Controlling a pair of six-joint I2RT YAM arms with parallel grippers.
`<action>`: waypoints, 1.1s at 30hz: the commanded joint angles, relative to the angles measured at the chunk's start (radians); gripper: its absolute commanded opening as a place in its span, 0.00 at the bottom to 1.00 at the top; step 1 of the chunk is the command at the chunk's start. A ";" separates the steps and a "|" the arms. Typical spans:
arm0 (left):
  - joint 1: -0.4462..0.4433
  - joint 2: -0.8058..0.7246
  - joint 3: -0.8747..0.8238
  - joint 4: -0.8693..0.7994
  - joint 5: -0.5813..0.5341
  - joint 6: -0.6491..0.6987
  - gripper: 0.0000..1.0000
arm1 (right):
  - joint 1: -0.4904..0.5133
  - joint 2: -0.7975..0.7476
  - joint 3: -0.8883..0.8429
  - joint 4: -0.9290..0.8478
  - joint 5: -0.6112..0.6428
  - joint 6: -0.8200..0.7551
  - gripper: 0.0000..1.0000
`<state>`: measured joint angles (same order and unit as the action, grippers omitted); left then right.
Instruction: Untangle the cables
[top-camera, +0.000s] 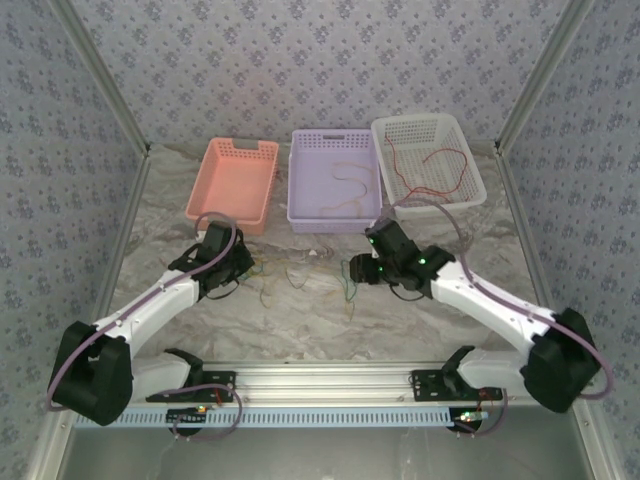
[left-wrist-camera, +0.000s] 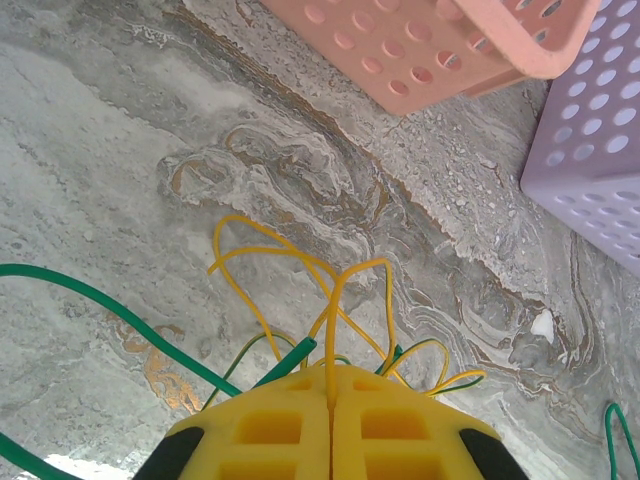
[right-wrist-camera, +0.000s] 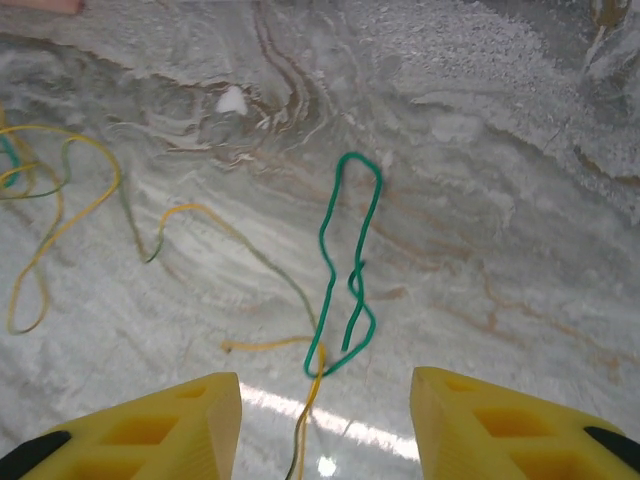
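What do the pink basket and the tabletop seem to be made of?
Pink basket: looks like moulded plastic, matte, its walls pierced by regular rows of holes. Tabletop: grey marble-look veining with a slight glossy glare; whether it is real stone or a printed sheet, I cannot tell.

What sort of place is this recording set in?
Likely a staged robot test cell: marble-patterned table, wallpapered panels around it, a pink basket, lilac basket and white basket in a row, thin cables loose in front.
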<state>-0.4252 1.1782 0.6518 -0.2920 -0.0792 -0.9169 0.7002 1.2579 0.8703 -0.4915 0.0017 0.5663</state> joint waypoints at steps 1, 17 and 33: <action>0.003 -0.011 0.023 -0.011 -0.011 0.016 0.00 | -0.026 0.129 0.048 0.031 -0.032 -0.063 0.44; 0.004 -0.001 0.030 -0.009 -0.006 0.018 0.00 | -0.049 0.449 0.101 0.109 -0.075 -0.105 0.26; 0.004 0.057 0.007 0.007 -0.072 -0.014 0.00 | -0.229 0.072 0.104 0.030 -0.003 -0.120 0.00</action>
<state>-0.4252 1.2236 0.6521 -0.2890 -0.1097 -0.9188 0.5308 1.3975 0.9543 -0.4000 -0.0051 0.4622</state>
